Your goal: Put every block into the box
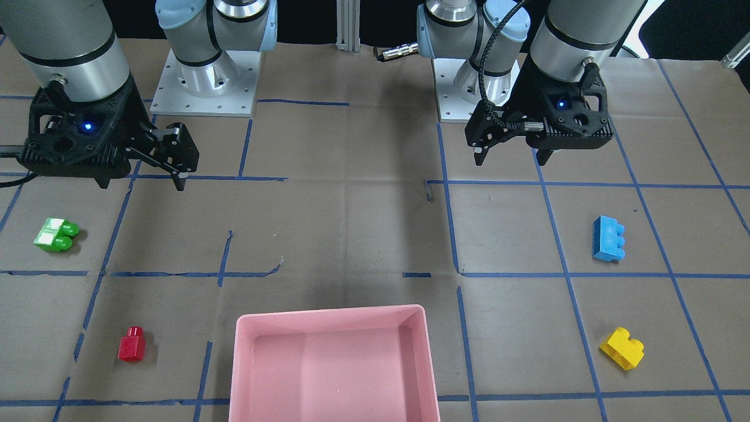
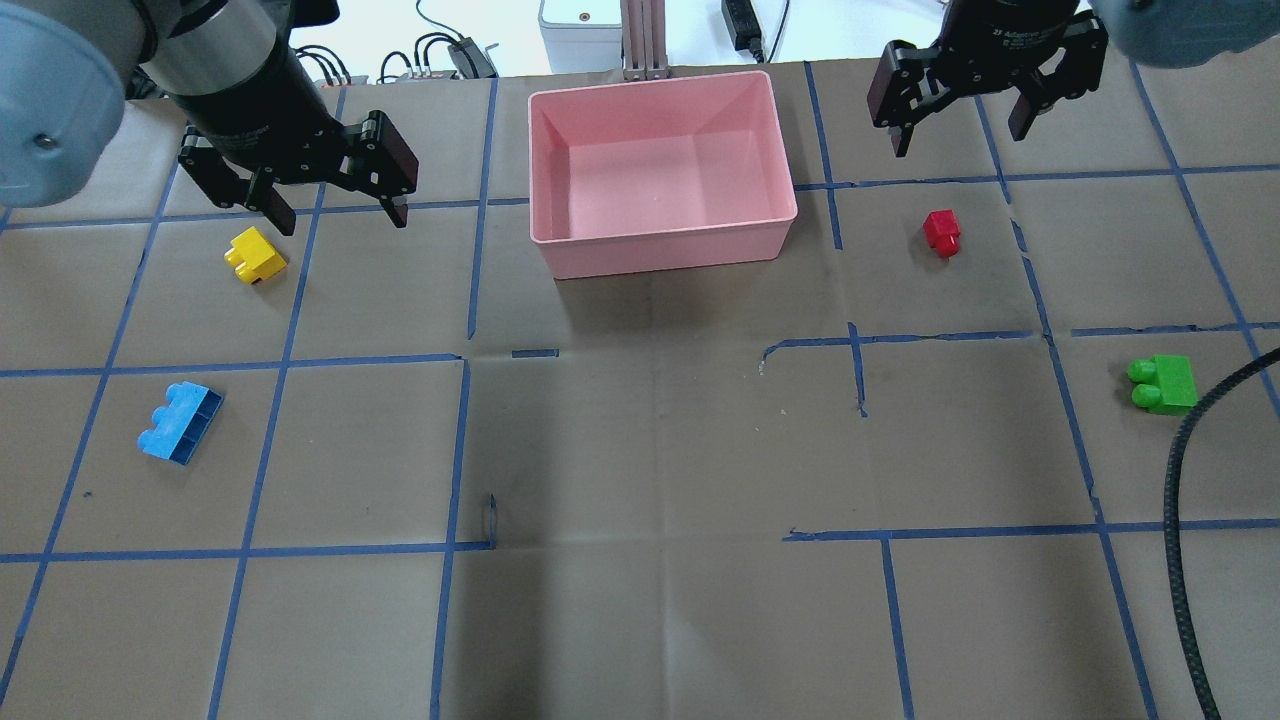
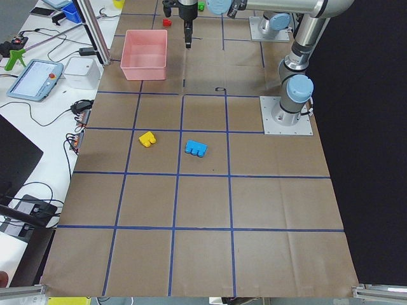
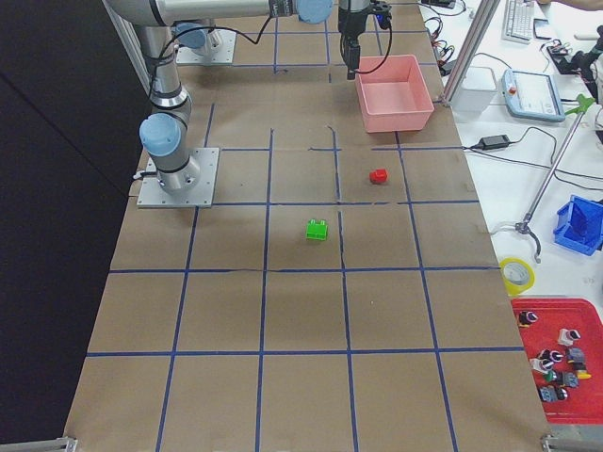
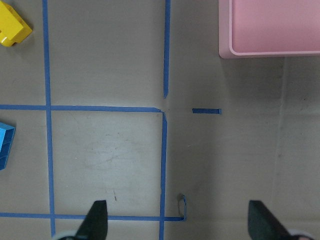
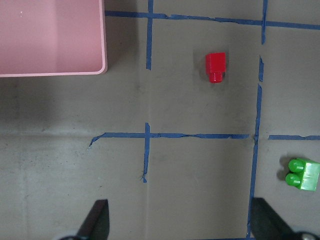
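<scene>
The pink box (image 2: 660, 243) stands empty at the table's far middle. The yellow block (image 2: 256, 256) and the blue block (image 2: 181, 423) lie on the left half. The red block (image 2: 942, 232) and the green block (image 2: 1163, 384) lie on the right half. My left gripper (image 2: 330, 205) hangs open and empty above the table, short of the yellow block. My right gripper (image 2: 960, 125) hangs open and empty short of the red block. In the left wrist view, the yellow block (image 5: 12, 27), blue block (image 5: 5, 145) and a box corner (image 5: 270, 52) show. In the right wrist view, the red block (image 6: 215, 66) and green block (image 6: 301, 174) show.
Brown paper with blue tape grid lines covers the table (image 2: 650, 450). A black cable (image 2: 1185, 520) hangs at the right edge of the overhead view. The two arm bases (image 1: 205, 88) stand at the robot's side. Operator gear (image 3: 38, 79) lies beyond the far edge.
</scene>
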`<action>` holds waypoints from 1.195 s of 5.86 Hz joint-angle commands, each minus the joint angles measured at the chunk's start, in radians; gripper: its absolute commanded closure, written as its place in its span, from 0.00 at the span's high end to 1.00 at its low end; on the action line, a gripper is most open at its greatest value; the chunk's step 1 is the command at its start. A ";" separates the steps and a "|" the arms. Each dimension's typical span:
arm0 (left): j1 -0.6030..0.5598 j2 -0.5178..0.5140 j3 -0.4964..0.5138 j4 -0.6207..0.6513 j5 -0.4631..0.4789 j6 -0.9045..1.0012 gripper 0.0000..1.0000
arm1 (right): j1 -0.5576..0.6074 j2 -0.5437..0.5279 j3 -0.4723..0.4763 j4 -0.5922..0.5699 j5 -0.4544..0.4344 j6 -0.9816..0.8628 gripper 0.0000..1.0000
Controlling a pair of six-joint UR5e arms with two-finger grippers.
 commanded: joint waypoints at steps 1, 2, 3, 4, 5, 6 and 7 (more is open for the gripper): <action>0.000 0.003 0.000 0.000 0.000 0.000 1.00 | 0.000 0.000 -0.001 0.000 0.000 0.001 1.00; 0.000 0.005 -0.002 0.000 0.000 0.000 1.00 | 0.000 0.000 -0.001 0.000 0.000 0.000 1.00; 0.000 0.000 -0.002 0.000 -0.002 0.000 1.00 | 0.000 0.001 0.000 0.000 0.000 0.001 1.00; 0.003 0.000 -0.002 0.000 0.003 0.000 1.00 | 0.000 0.000 0.000 0.002 0.000 0.001 1.00; 0.007 0.002 -0.002 0.000 0.005 0.002 1.00 | 0.000 0.001 0.000 0.000 0.000 0.001 1.00; 0.033 0.003 -0.003 0.006 0.017 0.079 1.00 | 0.000 0.002 0.000 -0.001 0.002 0.001 1.00; 0.141 0.005 -0.003 0.008 0.015 0.201 1.00 | -0.002 0.002 0.000 0.000 0.000 0.001 1.00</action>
